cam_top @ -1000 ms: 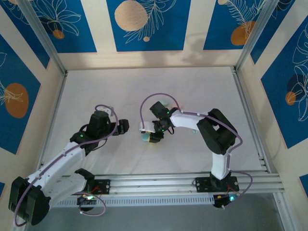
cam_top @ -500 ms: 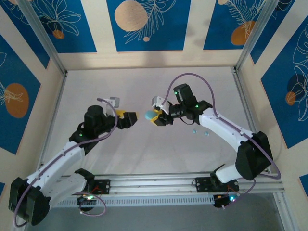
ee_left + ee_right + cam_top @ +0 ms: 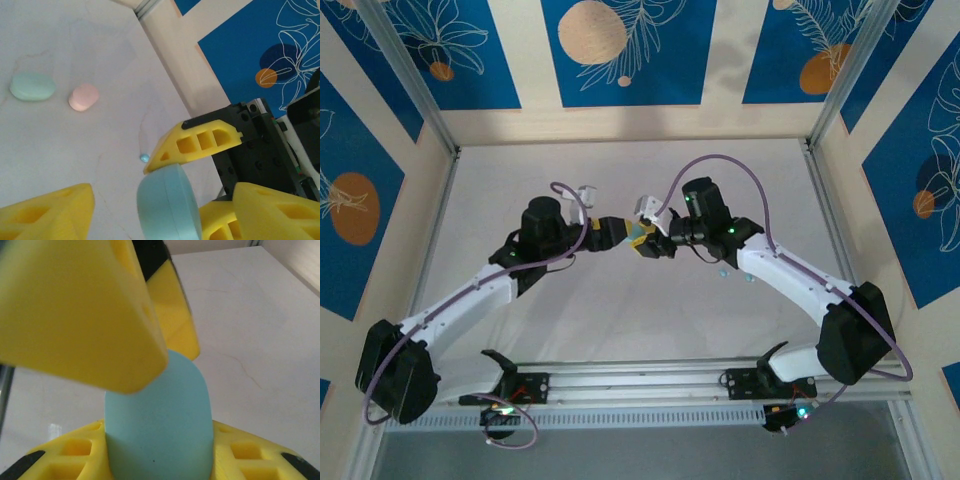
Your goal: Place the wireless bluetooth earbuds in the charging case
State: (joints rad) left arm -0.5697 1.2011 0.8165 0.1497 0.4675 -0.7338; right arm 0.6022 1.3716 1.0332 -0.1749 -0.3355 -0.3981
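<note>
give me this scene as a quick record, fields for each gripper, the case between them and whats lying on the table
right gripper: shut on the light blue case, held on edge off the table
left gripper: open, fingers either side of the same case, a gap showing on one side
two loose earbuds: tiny, blue, lying on the table
mint case: flat on the table, untouched
pink case: beside the mint one, not touching it
light blue case lid: looks closed

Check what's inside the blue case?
Unknown: the blue case looks closed, clamped in the right gripper, so its inside is hidden. Two tiny blue earbuds lie on the table.
</note>
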